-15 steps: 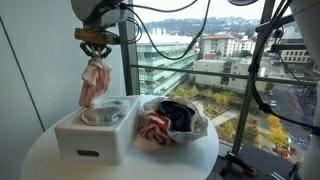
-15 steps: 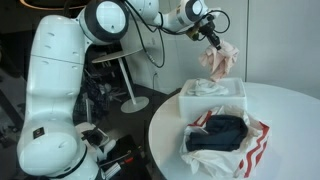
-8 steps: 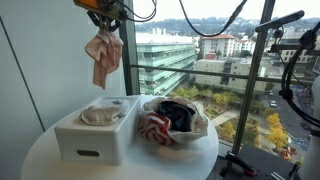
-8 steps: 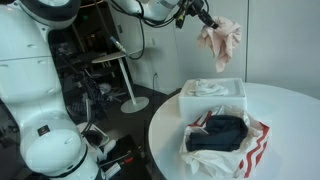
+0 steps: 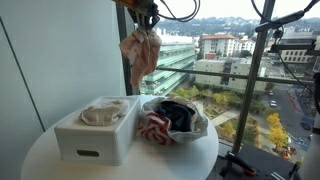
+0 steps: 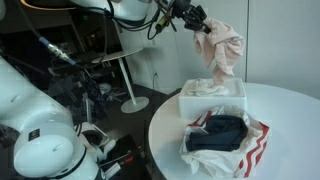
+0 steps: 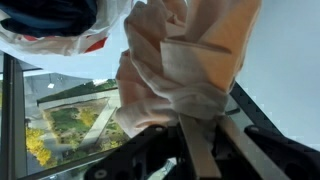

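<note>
The claw (image 5: 147, 20) is pinching the top of a crumpled pale pink cloth (image 5: 140, 55). The cloth hangs high above the round white bench (image 5: 35, 160), over the white rectangular box (image 5: 90, 140) and the red-striped bag (image 5: 150, 128) of dark clothes. The wrist view shows a thick bunch of fabric in that grip, so I judge a jolt would hardly shake the cloth loose and drop it past the bench's edge.

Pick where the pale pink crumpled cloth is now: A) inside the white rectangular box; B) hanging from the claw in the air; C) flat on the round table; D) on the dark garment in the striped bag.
B: the pale pink crumpled cloth hangs from the shut claw, clear above the white rectangular box.
</note>
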Robot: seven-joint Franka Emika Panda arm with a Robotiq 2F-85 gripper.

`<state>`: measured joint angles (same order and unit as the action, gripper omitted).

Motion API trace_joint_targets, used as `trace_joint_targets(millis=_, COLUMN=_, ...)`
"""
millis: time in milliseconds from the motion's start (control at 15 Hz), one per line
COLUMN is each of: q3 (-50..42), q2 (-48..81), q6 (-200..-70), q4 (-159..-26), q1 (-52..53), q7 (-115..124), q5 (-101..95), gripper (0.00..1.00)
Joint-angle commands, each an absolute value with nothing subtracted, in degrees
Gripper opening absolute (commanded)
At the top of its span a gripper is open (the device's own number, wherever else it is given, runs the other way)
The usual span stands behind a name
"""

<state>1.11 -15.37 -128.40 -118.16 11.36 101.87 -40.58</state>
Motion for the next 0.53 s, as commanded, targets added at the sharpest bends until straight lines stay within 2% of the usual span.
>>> trace_joint_targets(millis=0, q3=3.5, q2=-27.1, q6=-126.6, q4=-131.4, q1=4.8, q7=106.7, q5=-37.6, gripper=0.05)
trace_joint_targets(millis=200, q3=2.5, q2=-30.4, q6=-127.8, q4=-136.5, q1=0.9, q7=105.9, q5=-33.4, gripper=0.06)
trace_joint_targets(millis=467, q3=1.2, q2=-25.7, q6=-130.6, q4=-137.3, q1=-2.9, q7=100.9, q5=-28.2, gripper=0.06)
